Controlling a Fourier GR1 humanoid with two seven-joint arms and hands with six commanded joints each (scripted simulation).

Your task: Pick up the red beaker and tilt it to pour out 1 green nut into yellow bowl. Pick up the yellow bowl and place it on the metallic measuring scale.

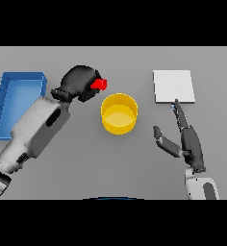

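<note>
While left hand (pixel 79 82) grips red beaker (pixel 99 84), yellow bowl (pixel 119 113) sits just right and below it; right hand (pixel 185 139) relaxed, fingers straight, nearer scale (pixel 173 86).

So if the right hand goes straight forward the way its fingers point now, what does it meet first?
Most likely the scale. The right hand is open, its straight fingers aimed up the view at the scale's near edge. Height is unclear, so it may pass just above the plate.
</note>
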